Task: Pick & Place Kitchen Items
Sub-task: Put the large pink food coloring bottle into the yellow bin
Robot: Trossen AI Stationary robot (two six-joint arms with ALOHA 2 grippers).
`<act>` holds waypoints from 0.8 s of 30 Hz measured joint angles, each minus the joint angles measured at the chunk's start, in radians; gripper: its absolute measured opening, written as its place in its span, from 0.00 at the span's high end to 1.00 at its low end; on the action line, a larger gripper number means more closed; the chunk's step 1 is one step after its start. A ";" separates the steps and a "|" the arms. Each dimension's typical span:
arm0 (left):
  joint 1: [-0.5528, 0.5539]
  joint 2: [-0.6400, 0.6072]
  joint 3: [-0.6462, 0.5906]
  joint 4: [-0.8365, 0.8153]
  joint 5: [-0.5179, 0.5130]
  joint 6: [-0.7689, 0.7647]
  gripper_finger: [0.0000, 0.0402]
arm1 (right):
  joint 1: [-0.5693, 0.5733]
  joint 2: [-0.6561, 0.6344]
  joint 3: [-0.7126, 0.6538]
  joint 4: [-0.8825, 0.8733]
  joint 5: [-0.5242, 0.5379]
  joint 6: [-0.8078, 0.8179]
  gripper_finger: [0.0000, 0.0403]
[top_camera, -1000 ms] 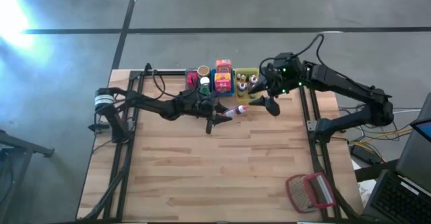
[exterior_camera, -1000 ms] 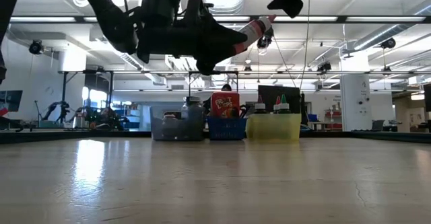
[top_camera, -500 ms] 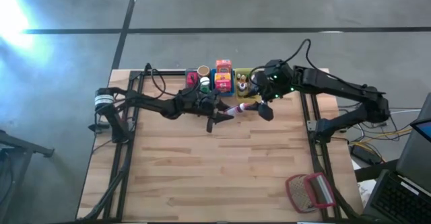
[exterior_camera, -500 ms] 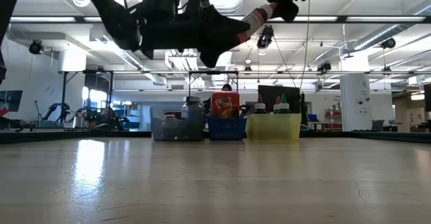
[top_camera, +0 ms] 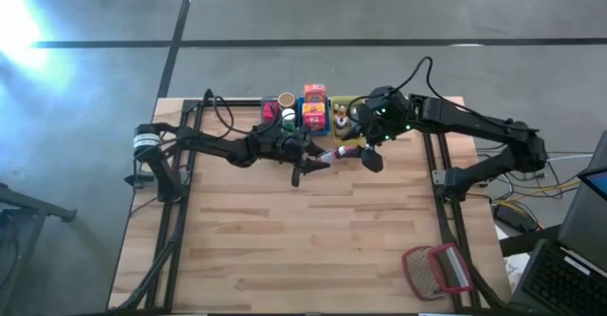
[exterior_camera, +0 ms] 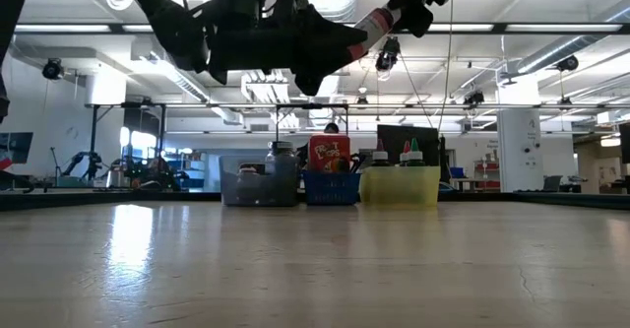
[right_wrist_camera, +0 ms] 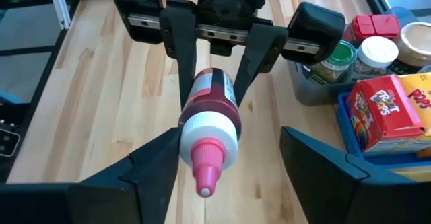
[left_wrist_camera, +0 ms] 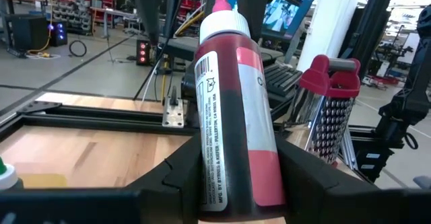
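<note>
The table was pale wood planks — smooth, with a low sheen. The bottle was glossy clear plastic with a printed paper label and a matt white-and-pink cap. The left gripper fingers looked like matt black plastic. The grater was perforated bright metal — its frame glossy red plastic.

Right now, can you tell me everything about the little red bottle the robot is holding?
The little red bottle looks like clear plastic full of dark red stuff, with a printed label, a white cap and a pink pointed tip. The left gripper pinches its body, holding it in the air above the table, in front of the bins. Its tip points between the open fingers of the right gripper, which do not squeeze it yet.
</note>
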 joint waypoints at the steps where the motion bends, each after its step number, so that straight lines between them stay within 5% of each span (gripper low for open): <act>1: 0.000 0.000 0.000 0.000 0.000 0.000 0.62 | 0.000 -0.002 0.000 0.000 0.000 0.002 0.39; 24: 0.000 0.000 0.015 0.001 -0.011 0.019 0.62 | 0.000 -0.005 0.000 0.002 -0.002 0.001 0.53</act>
